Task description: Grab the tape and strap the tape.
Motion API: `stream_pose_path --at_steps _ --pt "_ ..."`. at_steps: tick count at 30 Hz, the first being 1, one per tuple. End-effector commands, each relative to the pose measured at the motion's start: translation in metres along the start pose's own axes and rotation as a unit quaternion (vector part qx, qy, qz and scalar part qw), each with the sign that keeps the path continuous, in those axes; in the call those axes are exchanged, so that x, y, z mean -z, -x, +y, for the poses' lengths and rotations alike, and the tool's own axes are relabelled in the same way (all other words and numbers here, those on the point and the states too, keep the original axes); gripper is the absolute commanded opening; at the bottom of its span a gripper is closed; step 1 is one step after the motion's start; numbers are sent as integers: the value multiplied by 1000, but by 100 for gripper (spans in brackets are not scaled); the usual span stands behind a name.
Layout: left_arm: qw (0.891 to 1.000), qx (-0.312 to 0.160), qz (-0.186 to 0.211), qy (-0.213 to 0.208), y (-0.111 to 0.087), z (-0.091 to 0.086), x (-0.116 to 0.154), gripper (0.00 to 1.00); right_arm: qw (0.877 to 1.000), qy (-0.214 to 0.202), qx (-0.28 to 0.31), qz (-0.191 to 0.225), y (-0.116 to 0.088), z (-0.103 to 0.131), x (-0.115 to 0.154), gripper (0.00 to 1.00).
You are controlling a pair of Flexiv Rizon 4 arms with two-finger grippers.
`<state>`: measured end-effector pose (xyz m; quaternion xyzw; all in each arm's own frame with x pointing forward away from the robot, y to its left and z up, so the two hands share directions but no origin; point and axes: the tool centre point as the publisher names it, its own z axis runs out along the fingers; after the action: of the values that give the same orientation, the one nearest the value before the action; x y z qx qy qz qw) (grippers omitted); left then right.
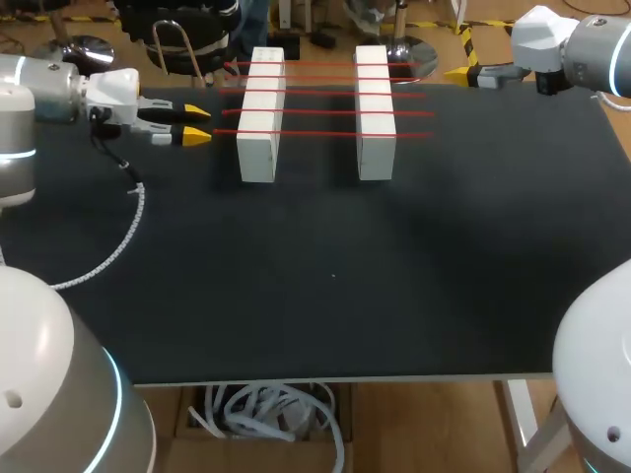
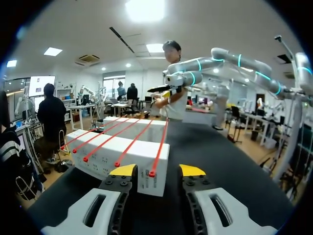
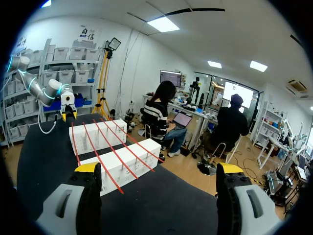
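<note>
Left gripper (image 2: 156,171) slightly open, right gripper (image 3: 158,169) wide, both empty. Tape (image 1: 320,131) at twelve o'clock looks light, taut; I'd pinch mid-span.

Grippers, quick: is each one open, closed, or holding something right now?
Left gripper: open, holding nothing.
Right gripper: open wide, holding nothing.

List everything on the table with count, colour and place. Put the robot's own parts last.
blocks: two, white, lying parallel at the table's far side
tape strands: five, red, stretched across the tops of both blocks
cable: one, white, curving on the table near its left edge
table: one, black top
left gripper: one, yellow-tipped, open, just left of the blocks, by the strand ends
right gripper: one, yellow-tipped, open, at the far right, apart from the blocks
</note>
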<state>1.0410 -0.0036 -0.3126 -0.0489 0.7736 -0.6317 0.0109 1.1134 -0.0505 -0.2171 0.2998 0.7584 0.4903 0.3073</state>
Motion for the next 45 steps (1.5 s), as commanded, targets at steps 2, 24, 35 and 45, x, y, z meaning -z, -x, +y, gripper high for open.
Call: stream_pose_path --at_steps 2,24,35,45 --pt "1000 3 11 -14 8 7 -4 35 1000 -1 1 0 0 0 0 100" --pt "999 -4 18 -33 5 9 -12 33 1000 -1 1 0 0 0 0 100" --pt "999 -3 22 -41 5 11 -14 31 1000 -1 1 0 0 0 0 100" --pt "998 -3 29 -48 5 12 -16 32 1000 -1 1 0 0 0 0 100"
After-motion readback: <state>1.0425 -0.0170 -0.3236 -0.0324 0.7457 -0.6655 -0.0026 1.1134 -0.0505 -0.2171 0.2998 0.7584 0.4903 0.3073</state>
